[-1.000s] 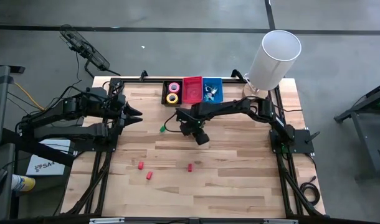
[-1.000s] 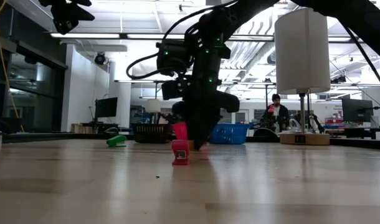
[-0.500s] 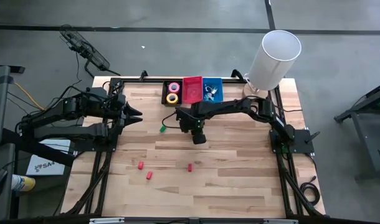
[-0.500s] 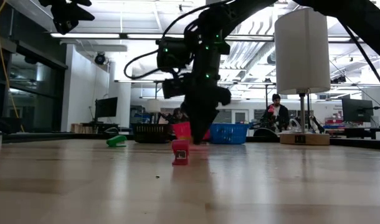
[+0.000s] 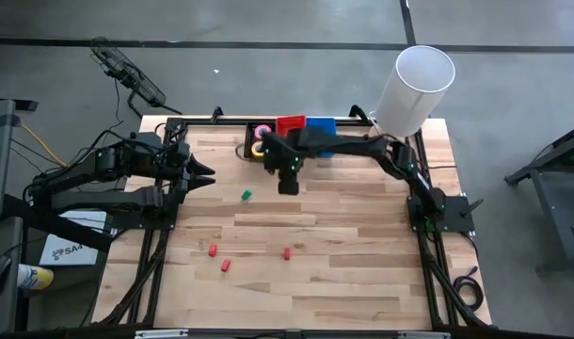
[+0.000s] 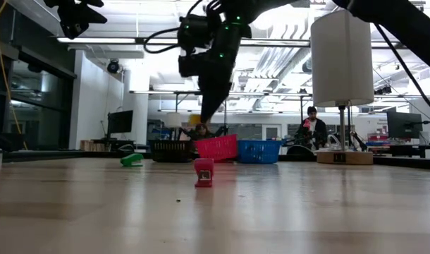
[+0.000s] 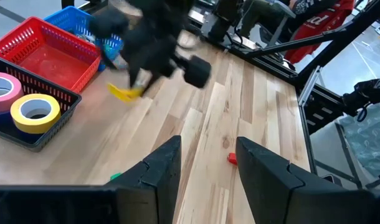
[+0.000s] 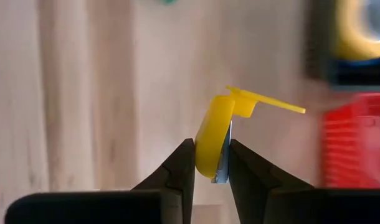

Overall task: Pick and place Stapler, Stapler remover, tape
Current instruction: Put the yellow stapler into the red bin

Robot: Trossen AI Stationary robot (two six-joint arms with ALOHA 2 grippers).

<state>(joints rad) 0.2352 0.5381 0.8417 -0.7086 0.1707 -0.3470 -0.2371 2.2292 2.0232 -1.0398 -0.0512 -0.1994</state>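
Carrying yellow stapler clamped in right gripper (image 8: 210, 163), aloft beside black tray (image 7: 34, 132) and red basket (image 5: 290, 124). Left gripper (image 7: 204, 163) parted, empty, waiting at table's left edge. Next, probably: hover red basket, lower, release.

1. The table (image 5: 296, 301) is a pale wooden butcher-block top, framed by dark rails.
2. Along its far edge stand three baskets in a row: a black basket (image 5: 250, 143), a red basket (image 5: 289, 123) and a blue basket (image 5: 321, 122).
3. A white cylinder (image 5: 411, 88) stands at the far right corner.
4. A small green block (image 5: 246, 195) lies near the middle left.
5. Three small red blocks (image 5: 225, 265) lie well apart from it, toward the near side.
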